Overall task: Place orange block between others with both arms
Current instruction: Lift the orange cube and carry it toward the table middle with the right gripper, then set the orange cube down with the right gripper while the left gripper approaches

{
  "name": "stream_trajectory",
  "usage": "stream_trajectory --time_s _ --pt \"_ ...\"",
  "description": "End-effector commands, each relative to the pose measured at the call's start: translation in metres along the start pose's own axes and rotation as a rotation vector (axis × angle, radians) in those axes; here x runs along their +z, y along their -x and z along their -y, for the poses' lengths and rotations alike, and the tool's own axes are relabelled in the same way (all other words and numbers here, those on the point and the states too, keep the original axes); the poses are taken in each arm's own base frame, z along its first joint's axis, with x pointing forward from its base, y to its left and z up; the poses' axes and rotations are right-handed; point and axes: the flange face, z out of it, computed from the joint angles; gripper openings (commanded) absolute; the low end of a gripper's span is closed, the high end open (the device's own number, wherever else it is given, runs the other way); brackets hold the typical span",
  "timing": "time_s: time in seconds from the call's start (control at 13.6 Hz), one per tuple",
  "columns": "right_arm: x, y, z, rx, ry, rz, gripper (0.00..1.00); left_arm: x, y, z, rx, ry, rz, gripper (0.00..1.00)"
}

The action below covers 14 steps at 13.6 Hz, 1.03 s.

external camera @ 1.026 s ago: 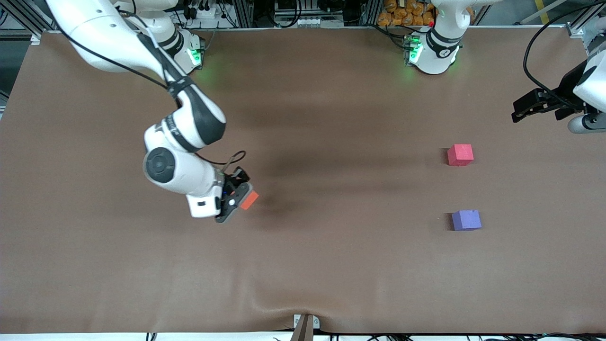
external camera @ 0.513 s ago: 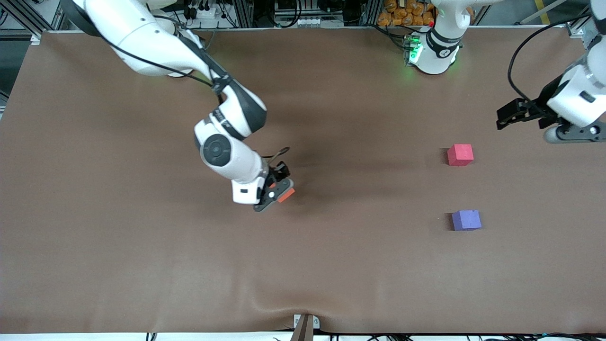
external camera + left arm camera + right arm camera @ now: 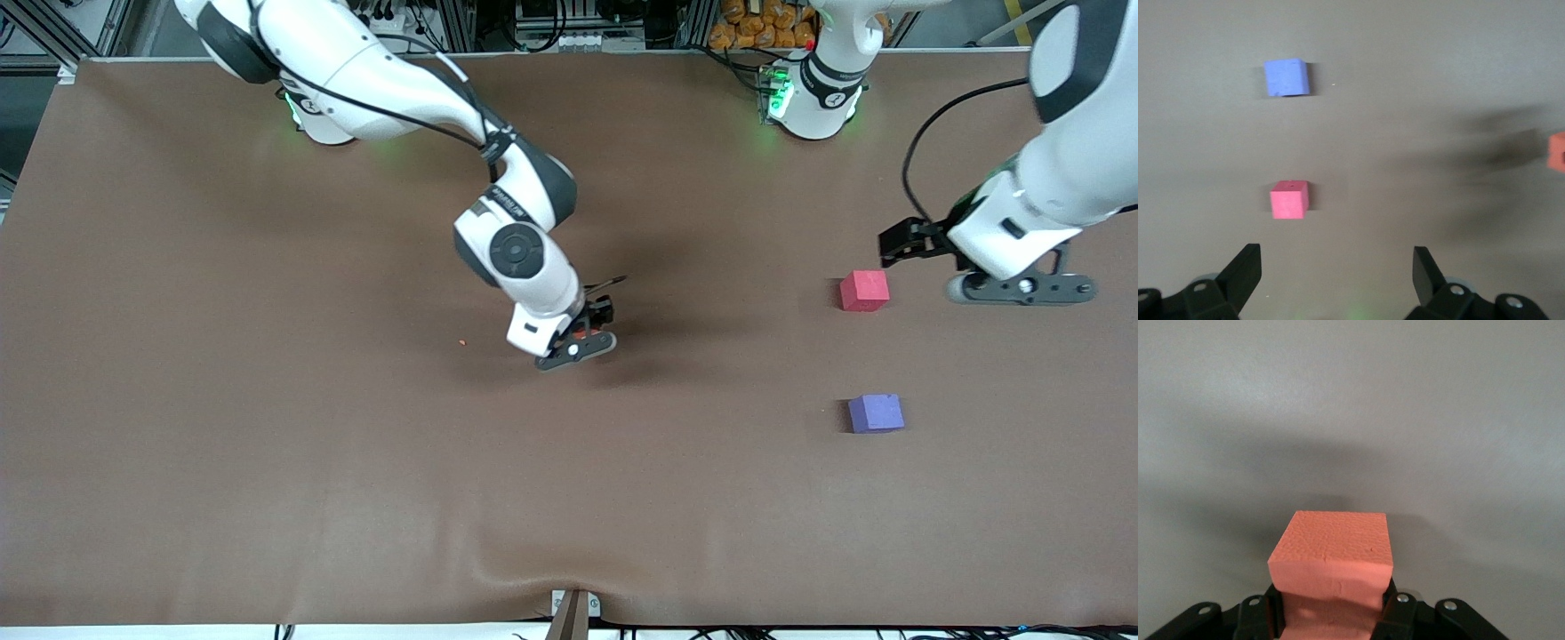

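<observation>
The orange block [image 3: 1333, 557] is clamped in my right gripper [image 3: 1331, 608], which is shut on it and hangs over the middle of the table. In the front view the right gripper [image 3: 578, 343] hides nearly all of the orange block [image 3: 583, 335]. The pinkish-red cube [image 3: 864, 291] and the purple cube [image 3: 876, 413] rest on the mat toward the left arm's end, the purple one nearer the front camera. My left gripper [image 3: 900, 242] hovers open beside the pinkish-red cube. The left wrist view shows that left gripper [image 3: 1335, 268] empty, with the pinkish-red cube [image 3: 1289, 200], purple cube [image 3: 1286, 77] and orange block [image 3: 1558, 151].
A brown mat [image 3: 267, 462] covers the whole table. A tiny orange crumb [image 3: 461, 341] lies on it toward the right arm's end from the right gripper. A metal bracket [image 3: 573, 609] sits at the mat's front edge. Cables and equipment line the robots' side.
My right arm has carried the orange block toward the left arm's end of the table. My left arm has swung in and come beside the pinkish-red cube. Both cubes stayed put.
</observation>
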Motion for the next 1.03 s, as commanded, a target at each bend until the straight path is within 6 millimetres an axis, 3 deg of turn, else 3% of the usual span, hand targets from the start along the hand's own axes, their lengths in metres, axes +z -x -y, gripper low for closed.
stream_trajectory --time_s 0.0,0.22,0.37,0.44,0.51,0.66,0.95 --pt "0.021 0.010 0.024 0.187 0.037 -0.011 0.00 0.007 -0.003 -0.022 -0.026 -0.019 -0.004 1.00" --pt "0.036 0.005 0.031 0.267 0.039 -0.026 0.00 0.017 -0.008 -0.026 -0.023 -0.020 0.011 1.00" --pt "0.045 -0.003 0.026 0.275 0.048 -0.038 0.00 0.022 -0.012 -0.026 -0.023 -0.018 0.008 1.00" --pt "0.045 -0.006 0.022 0.281 0.052 -0.038 0.29 0.021 -0.011 -0.029 -0.020 -0.016 0.004 1.00" --pt "0.045 -0.007 0.018 0.284 0.056 -0.036 0.99 0.020 -0.012 -0.031 -0.017 -0.014 0.000 1.00" --pt "0.040 -0.006 0.022 0.272 0.062 -0.046 1.00 0.021 -0.013 -0.034 -0.011 -0.013 -0.006 1.00" --pt "-0.015 -0.021 0.020 0.289 0.030 -0.086 1.00 0.032 -0.017 -0.040 0.000 -0.011 0.014 1.00"
